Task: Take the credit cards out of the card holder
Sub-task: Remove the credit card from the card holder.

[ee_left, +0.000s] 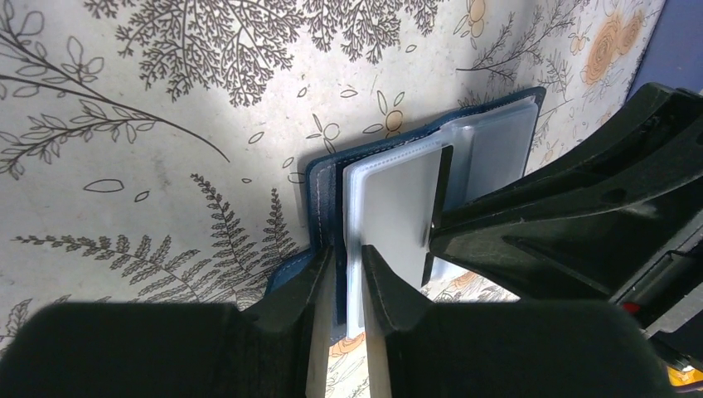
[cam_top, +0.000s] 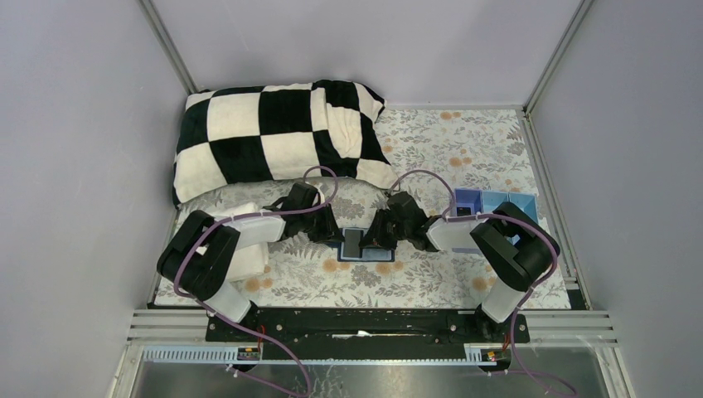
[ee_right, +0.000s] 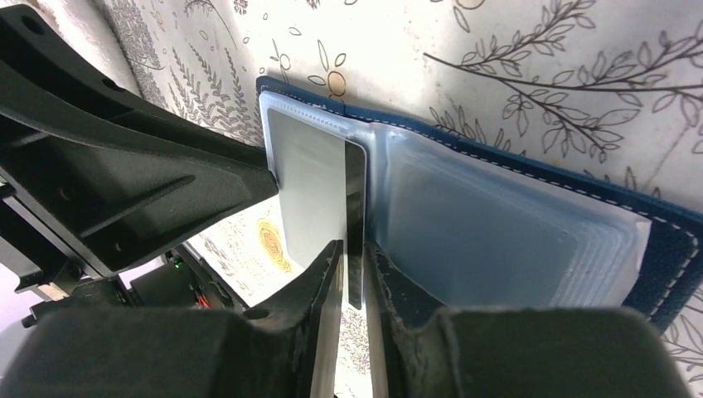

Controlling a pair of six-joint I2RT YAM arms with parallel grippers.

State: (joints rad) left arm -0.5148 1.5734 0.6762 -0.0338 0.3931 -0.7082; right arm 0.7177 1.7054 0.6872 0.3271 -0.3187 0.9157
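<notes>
You are working in a lab-style robot cell: plain grey panels (cam_top: 75,166) and aluminium rails (cam_top: 580,319) are boxing in the floral tabletop (cam_top: 464,145).

No words, numbers or logos can be read in any view. The card (ee_right: 311,186) in the card holder (ee_right: 514,232) shows only a blank pale face and dark stripe.

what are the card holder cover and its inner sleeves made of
The card holder cover looks like matte dark blue leather or faux leather, with pale stitching along its edge. The inner sleeves look like soft clear plastic, slightly frosted, with glare and stacked edges showing.
</notes>
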